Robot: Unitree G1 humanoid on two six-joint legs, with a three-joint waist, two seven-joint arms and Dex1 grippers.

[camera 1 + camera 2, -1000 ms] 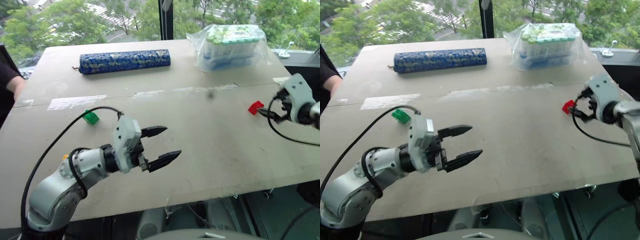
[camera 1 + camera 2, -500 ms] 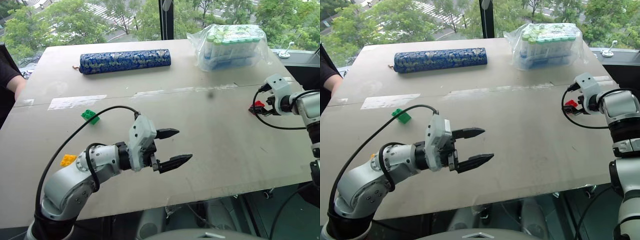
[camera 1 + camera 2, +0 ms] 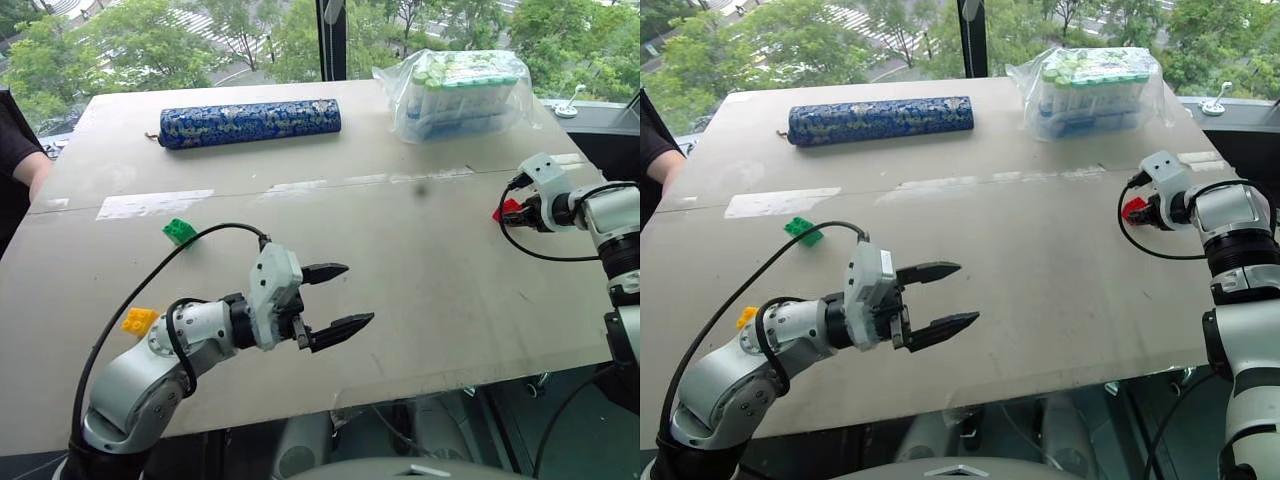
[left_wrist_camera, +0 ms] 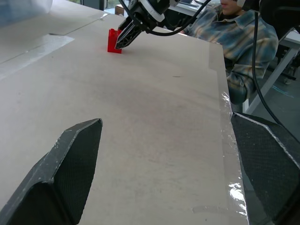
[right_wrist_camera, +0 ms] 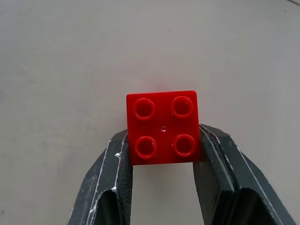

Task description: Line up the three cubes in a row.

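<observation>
Red studded plastic brick (image 3: 508,209) at worktop (image 3: 400,240) right; green studded plastic brick (image 3: 179,231) left, yellow studded plastic brick (image 3: 137,320) nearer.

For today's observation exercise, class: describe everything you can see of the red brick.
The red brick is a small, square, glossy plastic building brick with four round studs on top in a two-by-two grid. It sits upright, studs up, on the beige table near its right edge, far from the green and yellow bricks. The right gripper is shut on it, one black finger pressed against each of two opposite sides.
</observation>
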